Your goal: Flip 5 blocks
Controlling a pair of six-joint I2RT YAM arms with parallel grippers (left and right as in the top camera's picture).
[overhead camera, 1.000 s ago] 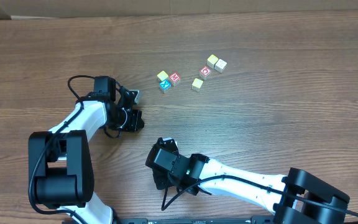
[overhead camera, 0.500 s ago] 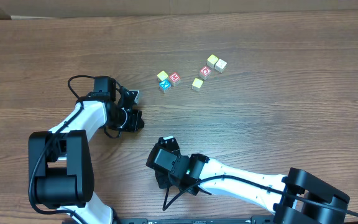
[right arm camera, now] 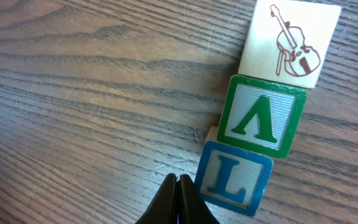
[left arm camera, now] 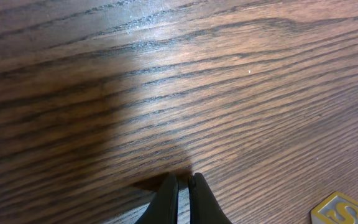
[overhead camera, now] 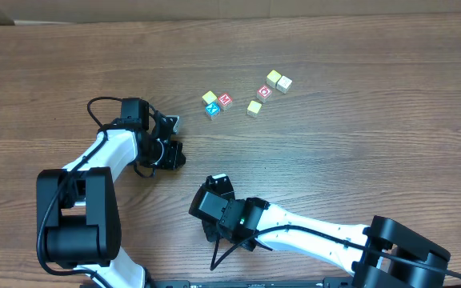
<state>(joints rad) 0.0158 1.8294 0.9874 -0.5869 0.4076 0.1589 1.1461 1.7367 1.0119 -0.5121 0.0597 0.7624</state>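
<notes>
The desk (left arm camera: 241, 81) is dark wood grain, smooth, with a soft sheen where light falls. The L block (right arm camera: 234, 177) and green block (right arm camera: 261, 118) are wood, their painted faces finely ribbed (the paint slightly glossy), while the picture block (right arm camera: 289, 45) is pale, bare-looking wood, matt. The fingers (right arm camera: 166, 202) are black and matt.

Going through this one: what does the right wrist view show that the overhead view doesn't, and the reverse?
Only the right wrist view: three blocks lined up just past the shut right gripper: a white block with a stringed-instrument drawing, a green-framed block and a blue L block. Overhead, the right arm seems to hide them. Only the overhead view: the left arm and a loose group of blocks farther up the table. Both: the wooden table and the right gripper.
</notes>
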